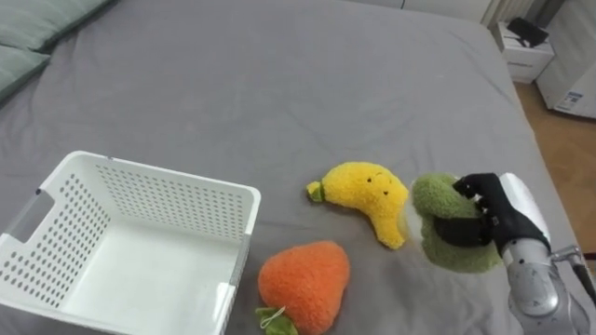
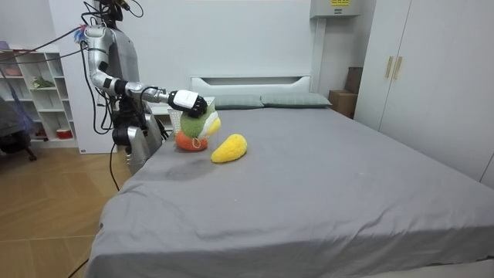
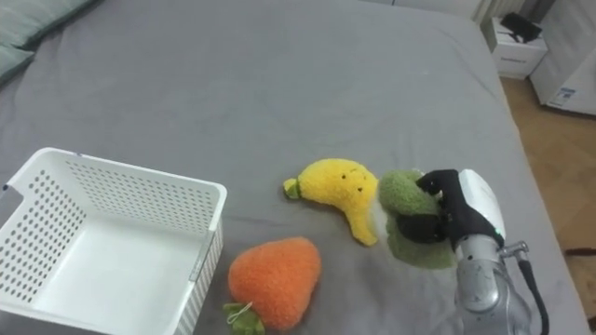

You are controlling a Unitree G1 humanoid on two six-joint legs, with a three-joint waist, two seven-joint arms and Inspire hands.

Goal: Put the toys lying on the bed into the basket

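The right robot hand (image 1: 494, 216) clenches a green plush toy (image 1: 433, 195) over the grey bed (image 1: 279, 84), well right of the white basket (image 1: 158, 191). A yellow banana toy (image 1: 368, 195) and an orange toy (image 1: 305, 279) lie between. The soft plush could slip and drop short of the basket.

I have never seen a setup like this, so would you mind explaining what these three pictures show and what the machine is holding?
It is a humanoid robot standing beside a grey bed. Two pictures come from cameras in its head, looking down. The third comes from a camera across the room. On the bed are a white basket, a yellow banana toy and an orange plush fruit. Its right hand has its fingers curled round a green plush toy.
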